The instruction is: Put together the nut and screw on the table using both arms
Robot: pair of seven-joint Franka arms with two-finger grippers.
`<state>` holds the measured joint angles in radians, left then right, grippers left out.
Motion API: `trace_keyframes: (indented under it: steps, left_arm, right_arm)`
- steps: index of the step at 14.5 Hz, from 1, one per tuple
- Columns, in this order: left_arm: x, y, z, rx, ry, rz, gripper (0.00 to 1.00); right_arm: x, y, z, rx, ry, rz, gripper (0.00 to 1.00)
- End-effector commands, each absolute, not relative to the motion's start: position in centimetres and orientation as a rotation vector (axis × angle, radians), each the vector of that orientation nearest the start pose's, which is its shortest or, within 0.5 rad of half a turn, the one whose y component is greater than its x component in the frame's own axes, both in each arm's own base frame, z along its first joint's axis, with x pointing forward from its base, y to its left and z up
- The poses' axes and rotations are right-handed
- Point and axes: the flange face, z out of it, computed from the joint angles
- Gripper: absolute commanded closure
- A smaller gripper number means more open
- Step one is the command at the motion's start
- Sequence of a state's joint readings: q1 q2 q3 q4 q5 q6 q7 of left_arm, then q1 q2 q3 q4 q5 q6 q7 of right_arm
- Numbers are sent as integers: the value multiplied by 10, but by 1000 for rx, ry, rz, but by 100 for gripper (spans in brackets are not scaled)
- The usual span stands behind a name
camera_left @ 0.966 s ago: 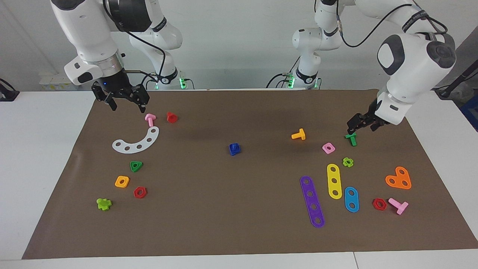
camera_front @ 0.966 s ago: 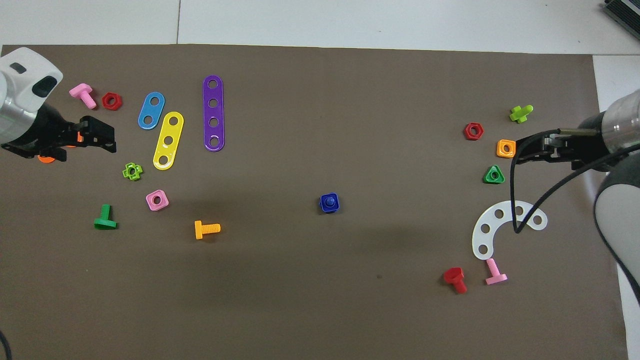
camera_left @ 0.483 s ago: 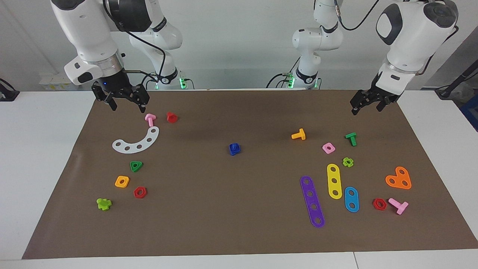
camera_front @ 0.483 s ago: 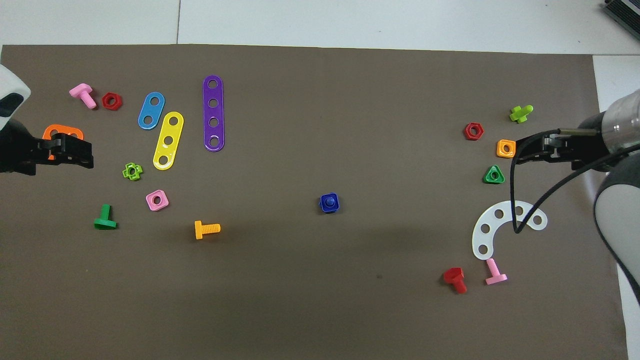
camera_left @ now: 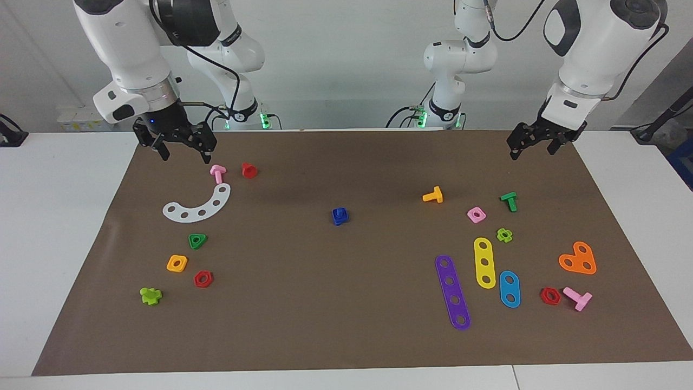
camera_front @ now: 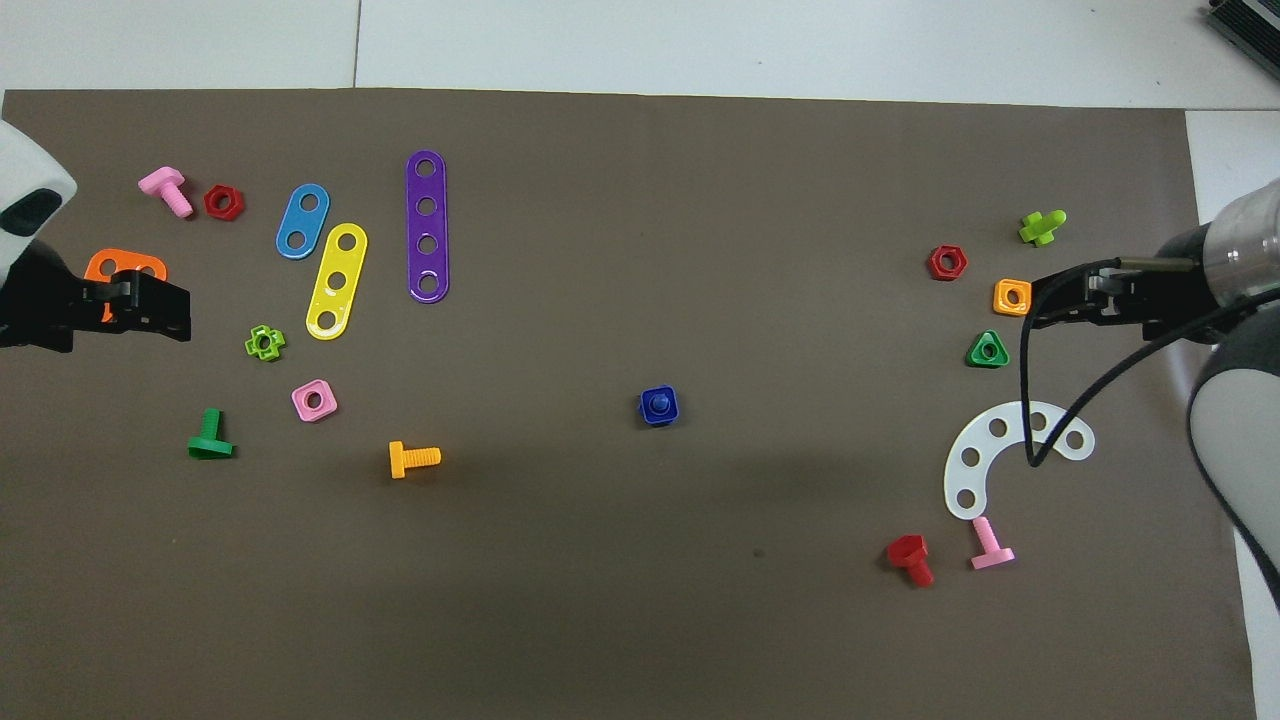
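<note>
The dark blue square nut [camera_left: 340, 216] lies in the middle of the brown mat [camera_left: 346, 314]. In the overhead view the nut [camera_front: 647, 418] has the blue screw's stem [camera_front: 658, 403] standing in its centre hole. The screw's head is hidden. My left gripper [camera_left: 532, 154] hangs open and empty high above the mat, at the left arm's end. In the overhead view it [camera_front: 183, 310] covers part of an orange heart plate. My right gripper [camera_left: 185, 158] hangs open and empty high above the mat, at the right arm's end. It also shows in the overhead view [camera_front: 1036, 313].
At the left arm's end lie a green bolt [camera_left: 509, 200], pink nut [camera_left: 476, 214], orange bolt [camera_left: 433, 195], purple [camera_left: 452, 292], yellow and blue strips, and an orange heart plate [camera_left: 578, 260]. At the right arm's end lie a white arc [camera_left: 197, 206], red bolt [camera_left: 248, 170] and green triangular nut [camera_left: 197, 241].
My left gripper has risen and drawn back toward the robots' edge of the mat. The right arm and the blue piece have not moved.
</note>
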<state>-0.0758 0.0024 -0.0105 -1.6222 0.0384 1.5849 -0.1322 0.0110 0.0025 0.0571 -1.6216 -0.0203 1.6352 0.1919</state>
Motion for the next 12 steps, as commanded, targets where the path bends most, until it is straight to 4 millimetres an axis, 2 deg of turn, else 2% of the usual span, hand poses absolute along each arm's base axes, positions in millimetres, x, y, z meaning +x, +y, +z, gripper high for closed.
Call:
trace_keyframes:
  steps: [1,5,7,12]
  left_arm:
    - [557,-42,604,-3095,-61,21,0]
    - [557,-42,604,-3136,-65,23,0]
    - [557,-41,603,-3148,42,27,0]
    - [558,-42,604,-3171,32,13,0]
  right_arm:
    - [554,35,605,-3133,214,-34,0]
    - [553,36,605,-3133,212,-31,0]
    - [553,36,605,-3133,212,-31,0]
    - [553,35,605,-3133,214,-31,0]
